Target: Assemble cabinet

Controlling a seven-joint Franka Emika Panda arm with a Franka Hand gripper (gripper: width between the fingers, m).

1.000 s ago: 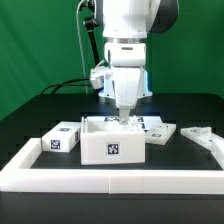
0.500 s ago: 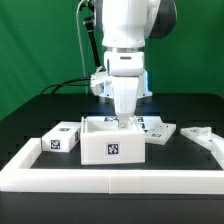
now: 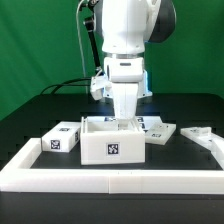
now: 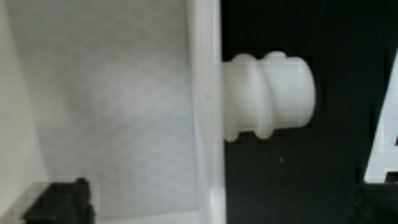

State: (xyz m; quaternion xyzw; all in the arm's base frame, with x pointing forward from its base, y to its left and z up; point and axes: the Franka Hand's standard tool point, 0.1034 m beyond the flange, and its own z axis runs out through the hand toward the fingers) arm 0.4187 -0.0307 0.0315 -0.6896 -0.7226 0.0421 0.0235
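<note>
The cabinet's large white box shell (image 3: 112,142) stands open-topped in the middle of the table, with a tag on its front. My gripper (image 3: 122,119) hangs straight down at the shell's back wall. In the wrist view my gripper (image 4: 222,205) is open, its dark fingers (image 4: 63,200) set wide apart either side of the shell's white wall (image 4: 125,100). A ridged white peg (image 4: 267,95) sticks out from that wall. A small tagged white block (image 3: 60,140) lies to the exterior view's left of the shell. A tagged white panel (image 3: 158,128) lies to its right.
A low white U-shaped border wall (image 3: 110,178) runs along the front and up both sides. Another white part (image 3: 200,132) lies at the exterior view's far right. The edge of a white piece (image 4: 382,140) shows in the wrist view.
The arm has lowered a little, bringing the gripper closer down onto the shell's back wall. The parts on the table have not moved.
</note>
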